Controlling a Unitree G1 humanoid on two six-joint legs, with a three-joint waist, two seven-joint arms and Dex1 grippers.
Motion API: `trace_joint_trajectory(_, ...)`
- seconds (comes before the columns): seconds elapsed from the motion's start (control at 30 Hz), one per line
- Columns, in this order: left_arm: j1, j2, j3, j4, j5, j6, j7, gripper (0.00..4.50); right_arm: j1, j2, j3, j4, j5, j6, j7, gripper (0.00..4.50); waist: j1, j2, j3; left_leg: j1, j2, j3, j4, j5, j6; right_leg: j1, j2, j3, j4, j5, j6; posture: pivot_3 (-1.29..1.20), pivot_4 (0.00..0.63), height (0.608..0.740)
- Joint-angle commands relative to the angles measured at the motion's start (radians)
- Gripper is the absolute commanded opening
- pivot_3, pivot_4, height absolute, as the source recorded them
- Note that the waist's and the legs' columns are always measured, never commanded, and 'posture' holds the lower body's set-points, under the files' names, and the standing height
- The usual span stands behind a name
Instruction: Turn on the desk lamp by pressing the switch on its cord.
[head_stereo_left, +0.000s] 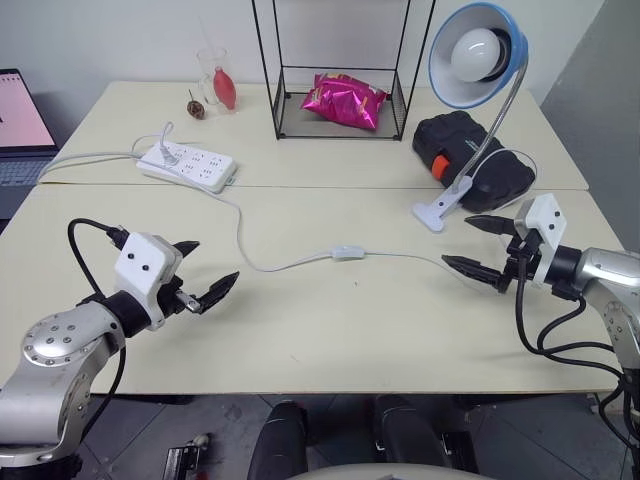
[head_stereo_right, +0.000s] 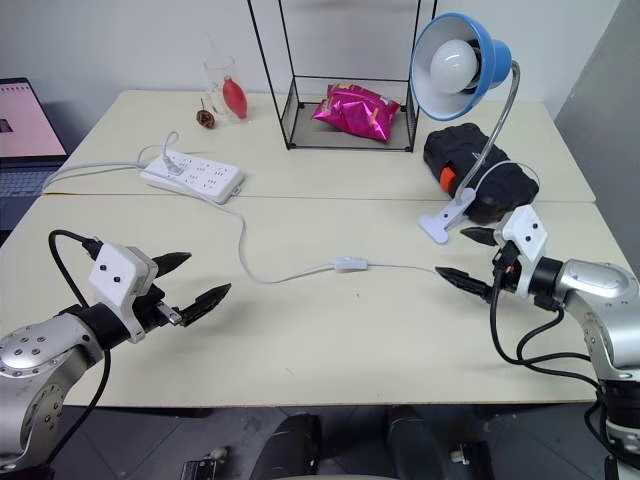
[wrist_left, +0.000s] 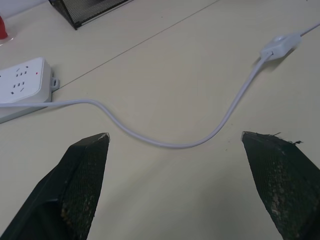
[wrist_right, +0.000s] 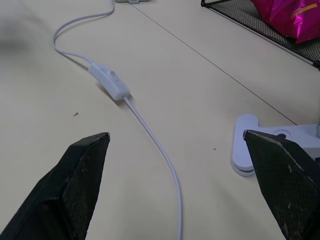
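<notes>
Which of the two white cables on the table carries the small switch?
The thin white cord from the power strip to the lamp's clip base; its white oblong switch lies mid-table. The thicker cable runs off left.

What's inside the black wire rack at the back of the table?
A crumpled pink foil snack bag lies on the mesh floor of the wire rack. Nothing else shows inside; the rack's upper part runs out of frame, so anything higher up cannot be seen.
</notes>
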Motion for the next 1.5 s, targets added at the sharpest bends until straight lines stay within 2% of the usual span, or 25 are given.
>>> trace_joint_trajectory(0.03, -0.005, 0.001, 0.018, -0.010, -0.009, -0.026, -0.015, 4.39, 0.001, -0.005, -0.020, -0.038, 0.006, 0.003, -0.004, 4.50, 0.000, 0.000, 0.000, 0.000, 0.000, 0.000, 0.000, 0.000, 0.000, 0.000, 0.000, 0.000, 0.000, 0.000, 0.000, 0.00, 0.150, 0.740)
trace_joint_trajectory(0.27, -0.011, 0.009, 0.005, -0.008, 0.041, -0.031, 0.015, 4.39, -0.010, 0.012, -0.013, -0.026, -0.004, -0.009, -0.017, 4.50, 0.000, 0.000, 0.000, 0.000, 0.000, 0.000, 0.000, 0.000, 0.000, 0.000, 0.000, 0.000, 0.000, 0.000, 0.000, 0.00, 0.150, 0.740)
trace_joint_trajectory(0.5, -0.032, -0.008, 0.007, -0.015, 0.013, -0.056, -0.010, 4.39, -0.013, 0.023, -0.017, -0.019, -0.004, -0.015, -0.025, 4.50, 0.001, 0.000, 0.000, 0.000, 0.000, 0.000, 0.000, 0.000, 0.000, 0.000, 0.000, 0.000, 0.000, 0.000, 0.000, 0.00, 0.150, 0.740)
trace_joint_trajectory(0.57, -0.048, -0.019, 0.024, -0.004, -0.037, -0.065, -0.044, 4.39, -0.009, 0.029, -0.020, -0.027, 0.001, -0.010, -0.034, 4.50, 0.001, 0.000, 0.000, 0.000, 0.000, 0.000, 0.000, 0.000, 0.000, 0.000, 0.000, 0.000, 0.000, 0.000, 0.000, 0.00, 0.150, 0.740)
trace_joint_trajectory(0.77, -0.135, -0.018, 0.015, 0.063, -0.066, -0.087, -0.074, 4.39, 0.002, 0.038, -0.034, -0.069, 0.021, 0.017, -0.062, 4.50, 0.005, 0.000, 0.000, 0.000, 0.000, 0.000, 0.000, 0.000, 0.000, 0.000, 0.000, 0.000, 0.000, 0.000, 0.000, 0.00, 0.150, 0.740)
trace_joint_trajectory(1.03, -0.287, -0.022, -0.140, 0.161, -0.096, -0.041, -0.178, 4.39, 0.036, 0.047, -0.038, -0.178, 0.047, 0.114, -0.133, 4.50, 0.012, 0.000, 0.000, 0.000, 0.000, 0.000, 0.000, 0.000, 0.000, 0.000, 0.000, 0.000, 0.000, 0.000, 0.000, 0.00, 0.150, 0.740)
trace_joint_trajectory(1.17, -0.448, -0.080, -0.249, 0.323, -0.105, 0.008, -0.240, 4.39, 0.053, 0.073, -0.038, -0.309, 0.084, 0.232, -0.230, 4.50, 0.015, 0.000, 0.000, -0.001, 0.000, -0.001, 0.000, 0.000, 0.000, 0.000, 0.001, -0.001, 0.000, 0.000, 0.000, 0.00, 0.150, 0.740)
trace_joint_trajectory(1.27, -0.575, -0.151, -0.282, 0.465, -0.164, 0.108, -0.278, 4.39, 0.063, 0.094, -0.029, -0.406, 0.113, 0.317, -0.297, 4.50, 0.018, 0.000, 0.000, -0.001, -0.001, -0.002, 0.001, 0.000, 0.000, 0.000, 0.002, -0.001, 0.000, 0.000, 0.001, 0.00, 0.150, 0.740)
trace_joint_trajectory(1.5, -0.774, -0.211, -0.482, 0.768, -0.001, 0.016, -0.449, 4.39, 0.098, 0.107, 0.008, -0.559, 0.140, 0.423, -0.381, 4.50, 0.014, 0.000, 0.000, -0.002, -0.001, -0.004, 0.000, 0.000, 0.000, -0.001, 0.003, -0.002, 0.000, 0.000, 0.001, 0.00, 0.150, 0.740)
